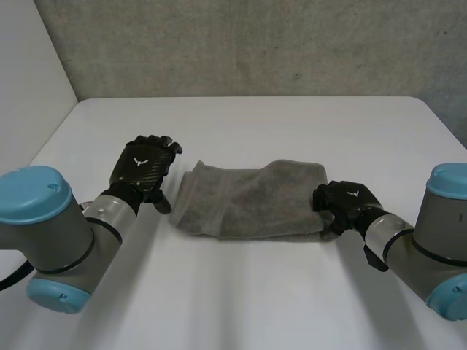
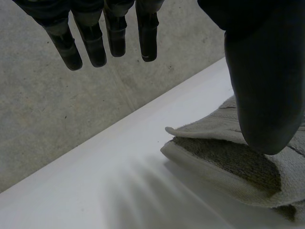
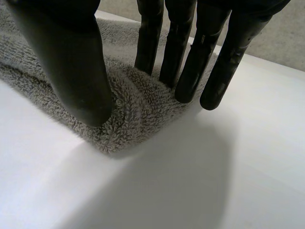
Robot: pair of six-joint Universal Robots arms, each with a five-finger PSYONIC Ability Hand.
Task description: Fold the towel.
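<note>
Towel [image 1: 252,200] lay folded into a long grey band near the middle of the white table [image 1: 241,292], running from left to right across the head view, its layers loosely stacked and the left end a little ragged, with one flap standing up.

The right hand [image 1: 346,203] sat at the towel's right end, on the near corner. In the right wrist view the thumb [image 3: 71,62] pressed into the pile on one side of a raised hump of cloth [image 3: 133,100] and the straight fingers [image 3: 183,57] came down on its other side, so the hump was pinched between them. The outer fingertips reached the bare table [image 3: 214,181] just beside the towel's edge.

The left hand [image 1: 142,169] hung just beside the towel's left end, apart from the cloth. In the left wrist view its fingers [image 2: 95,43] were straight and slightly spread, well clear of the thumb [image 2: 262,86], and held nothing. The towel's left end [image 2: 228,162] lay under the thumb, its top layer curling up off the thicker layers beneath, with white table [image 2: 95,191] under the fingers.

Both arms came in from the near side, the left arm [image 1: 51,233] and the right arm [image 1: 430,240] flanking the towel. A grey concrete wall [image 1: 255,44] stood behind the table's far edge.
</note>
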